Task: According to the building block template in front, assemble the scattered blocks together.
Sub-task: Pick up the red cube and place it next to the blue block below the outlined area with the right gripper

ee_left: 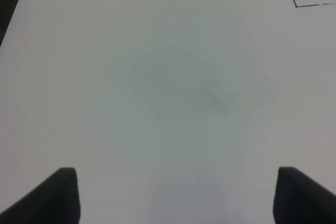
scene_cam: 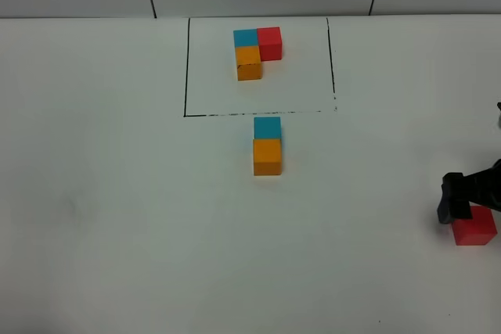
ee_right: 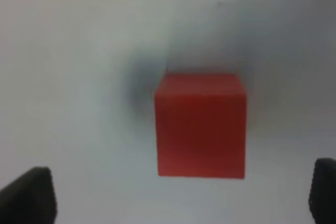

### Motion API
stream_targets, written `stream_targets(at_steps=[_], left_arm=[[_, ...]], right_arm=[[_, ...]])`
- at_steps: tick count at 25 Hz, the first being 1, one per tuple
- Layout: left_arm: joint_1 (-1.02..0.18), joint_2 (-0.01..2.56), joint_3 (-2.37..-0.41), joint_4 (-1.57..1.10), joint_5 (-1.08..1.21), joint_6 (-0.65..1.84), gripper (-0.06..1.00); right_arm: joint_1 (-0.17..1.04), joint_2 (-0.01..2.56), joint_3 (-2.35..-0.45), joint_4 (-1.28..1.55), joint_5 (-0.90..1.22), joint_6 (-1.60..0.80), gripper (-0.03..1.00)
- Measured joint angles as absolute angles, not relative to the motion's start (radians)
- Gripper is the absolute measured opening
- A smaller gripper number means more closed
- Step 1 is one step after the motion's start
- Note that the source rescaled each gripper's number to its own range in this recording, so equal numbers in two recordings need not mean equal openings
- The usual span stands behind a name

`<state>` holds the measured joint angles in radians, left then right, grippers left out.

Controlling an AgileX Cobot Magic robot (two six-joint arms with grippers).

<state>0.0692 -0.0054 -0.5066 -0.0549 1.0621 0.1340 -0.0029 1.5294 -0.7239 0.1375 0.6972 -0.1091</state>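
The building block template (scene_cam: 257, 51), an L of joined blue, red and orange cubes, lies inside the black-outlined rectangle at the back. Of the scattered blocks, the teal cube (scene_cam: 267, 127) and the orange cube (scene_cam: 267, 156) sit touching each other just in front of the rectangle. The red cube (scene_cam: 474, 226) stands alone at the far right. My right gripper (scene_cam: 462, 207) hovers over it, open, and the red cube (ee_right: 200, 124) lies ahead between the spread fingers (ee_right: 181, 196). My left gripper (ee_left: 181, 195) is open and empty over bare table, out of the exterior view.
The white table (scene_cam: 117, 193) bears a black-outlined rectangle (scene_cam: 185, 68) around the template; its corner shows in the left wrist view (ee_left: 296, 4). A grey wall runs along the back. The table's dark edge (ee_left: 8, 3) lies beyond the left gripper.
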Motion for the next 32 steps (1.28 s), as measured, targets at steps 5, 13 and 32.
stream_targets(at_steps=[5, 13, 32], left_arm=[[0.069, -0.005, -0.507, -0.055, 1.062, 0.134, 0.75], [0.069, -0.005, -0.507, -0.055, 1.062, 0.134, 0.75], [0.069, -0.005, -0.507, -0.055, 1.062, 0.134, 0.75]], right_arm=[[-0.005, 1.598, -0.724, 0.14, 0.665, -0.151, 0.94], [-0.006, 1.683, -0.724, 0.14, 0.612, -0.179, 0.92], [-0.006, 1.749, -0.788, 0.075, 0.656, -0.209, 0.01]])
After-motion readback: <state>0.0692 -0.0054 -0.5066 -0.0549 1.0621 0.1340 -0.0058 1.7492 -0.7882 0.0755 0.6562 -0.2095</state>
